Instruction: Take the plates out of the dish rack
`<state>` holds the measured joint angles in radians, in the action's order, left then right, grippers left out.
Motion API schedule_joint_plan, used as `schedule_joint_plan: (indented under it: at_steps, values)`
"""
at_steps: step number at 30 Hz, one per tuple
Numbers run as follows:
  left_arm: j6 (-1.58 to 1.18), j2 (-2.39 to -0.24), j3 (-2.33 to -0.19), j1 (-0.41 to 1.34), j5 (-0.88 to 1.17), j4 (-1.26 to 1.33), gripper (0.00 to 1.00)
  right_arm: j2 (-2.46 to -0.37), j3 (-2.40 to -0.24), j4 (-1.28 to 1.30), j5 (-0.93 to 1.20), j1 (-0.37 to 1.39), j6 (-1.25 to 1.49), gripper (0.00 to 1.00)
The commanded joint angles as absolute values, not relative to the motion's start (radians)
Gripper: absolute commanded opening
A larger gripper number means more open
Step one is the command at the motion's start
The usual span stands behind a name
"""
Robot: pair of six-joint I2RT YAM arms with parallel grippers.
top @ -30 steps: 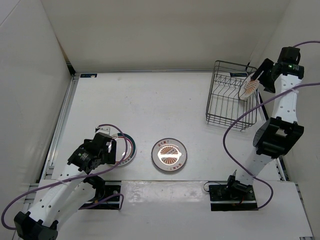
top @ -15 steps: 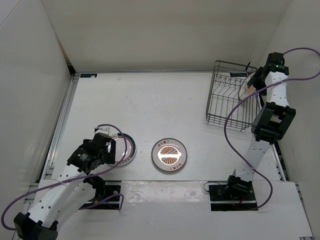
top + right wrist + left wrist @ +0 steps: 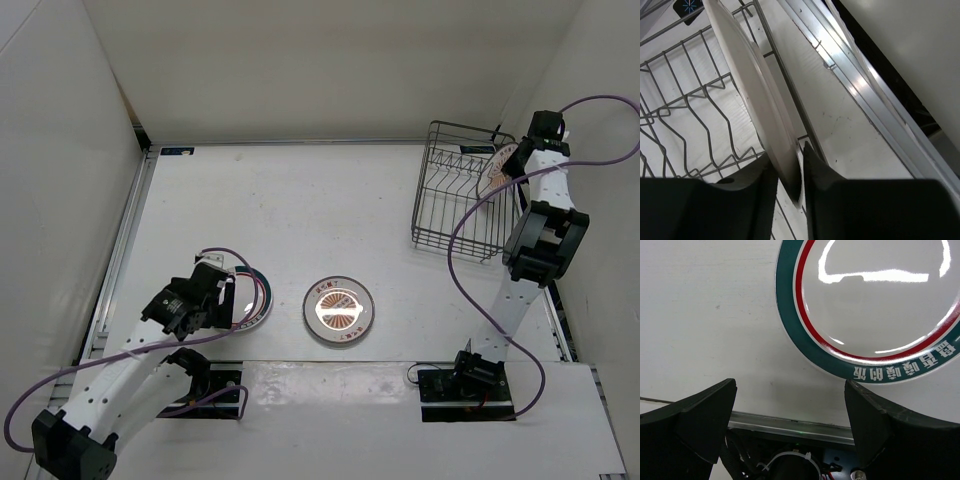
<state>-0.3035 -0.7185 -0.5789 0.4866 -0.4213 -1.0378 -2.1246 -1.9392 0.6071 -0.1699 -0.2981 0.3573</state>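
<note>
- Two plates lie flat on the counter [image 3: 300,210], already unloaded: the green-rimmed plate [image 3: 255,302] at the left and the sunburst plate [image 3: 340,308] in the middle.
- The third plate [image 3: 757,90] stands on edge in the dish rack [image 3: 455,205], at its right end.
- The right claw [image 3: 790,167] is clamped on its rim, one finger per face, likely so it can be lifted straight out.
- The left claw [image 3: 790,385] hovers with fingers spread and empty, beside the green-rimmed plate.

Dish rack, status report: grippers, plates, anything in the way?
Right gripper pinching last plate, in dish rack. Left gripper open beside green-rimmed plate. Rack wires close alongside.
</note>
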Motion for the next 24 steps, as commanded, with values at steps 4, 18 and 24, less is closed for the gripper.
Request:
schedule_joint_plan:
  at_steps: [4,18,24]
  values:
    - [-0.296,-0.692,-0.592,0.486,-0.422,-1.012,1.0,-2.146,-1.988,0.555,-0.176,-0.304,0.351,0.09]
    - [-0.298,-0.653,-0.589,0.488,-0.426,-1.019,1.0,-1.953,-1.921,0.621,-0.118,-0.298,0.304,0.0]
    - [-0.298,-0.64,-0.589,0.488,-0.426,-1.017,1.0,-1.838,-1.939,0.719,-0.084,-0.295,0.288,0.0]
